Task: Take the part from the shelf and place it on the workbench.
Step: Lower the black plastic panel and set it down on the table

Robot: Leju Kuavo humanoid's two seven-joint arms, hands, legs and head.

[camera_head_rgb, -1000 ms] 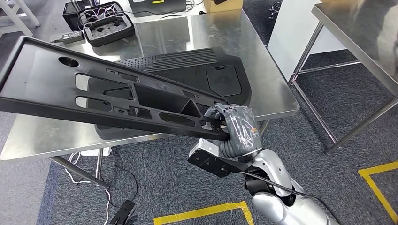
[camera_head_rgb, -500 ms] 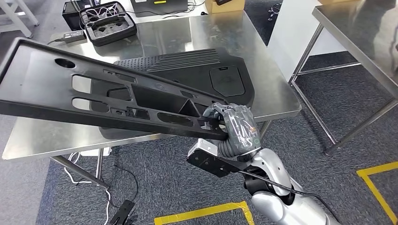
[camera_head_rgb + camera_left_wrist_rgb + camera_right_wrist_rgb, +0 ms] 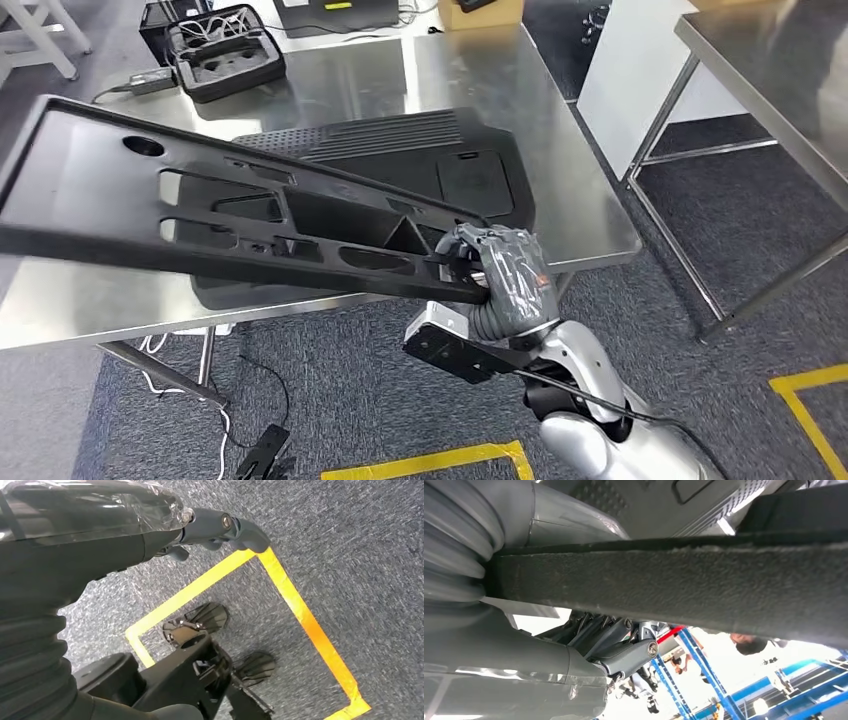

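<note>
While gripped at its near corner: long black panel [image 3: 230, 215] with cut-out slots, held tilted above the steel workbench [image 3: 560, 150], reaching away to the far left of the fingers [image 3: 465, 245].
Right hand: right hand [image 3: 500, 270] clamped on the panel's near rim, fingers curled over the top edge, thumb below; in the right wrist view the thick black rim [image 3: 674, 575] crosses just past the thumb [image 3: 624, 655].
Left hand: left hand [image 3: 200, 530] hanging over grey carpet [image 3: 360, 555], fingers open with nothing seen in them.
Containers: open black foam-lined case [image 3: 225, 50] at the far left corner of the bench, well beyond the fingers, with white cable [image 3: 215, 20] bunched along its far side; shaped foam wells look bare, though too small to be sure.
Edges and room: held corner hangs just off the bench's near edge [image 3: 420, 290]; bare steel to the right of the fingers up to the bench's right edge.
Around: second black moulded part [image 3: 420, 160], ribbed, lying flat on the bench beyond the fingers, directly beneath the held panel; cardboard box [image 3: 480, 10] at the far edge; power adapter [image 3: 145, 80] beside the case.
To the right: another steel table [image 3: 770, 90], well apart across carpet.
Floor: yellow tape lines [image 3: 430, 462] below the hand; yellow tape corner [image 3: 295, 610] under the left wrist.
</note>
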